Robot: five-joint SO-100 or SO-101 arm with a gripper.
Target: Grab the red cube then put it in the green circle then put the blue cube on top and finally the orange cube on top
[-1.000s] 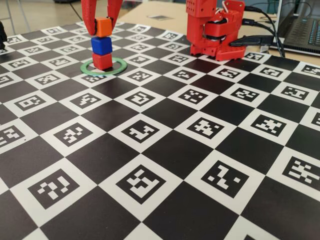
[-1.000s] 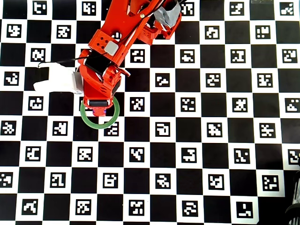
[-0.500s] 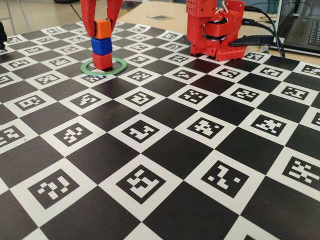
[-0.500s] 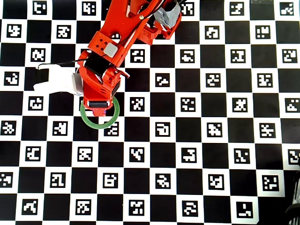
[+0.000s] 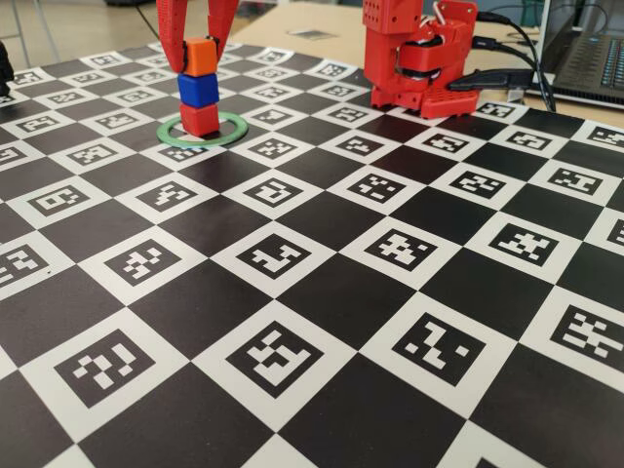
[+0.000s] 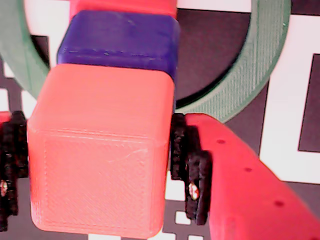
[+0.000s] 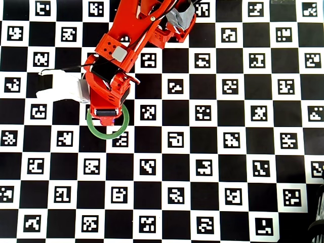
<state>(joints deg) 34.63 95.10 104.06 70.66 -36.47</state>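
With small matte orange plastic cube (image 5: 201,57) seated atop blue plastic cube (image 5: 197,89) and deep red cube (image 5: 200,119) inside thin flat green ring (image 5: 232,132), last step in hand. End effector (image 5: 199,54) narrow, gripping orange cube. Next, by judgement: open gently, lift straight, avoid toppling stack.

The robot arm (image 7: 132,35) is bright red plastic. Its blocky base (image 5: 419,58) has black cables at the side. The pincer (image 6: 95,165) has red fingers (image 6: 245,185) with black pads and small holes. A white part (image 7: 63,87) sticks out sideways.
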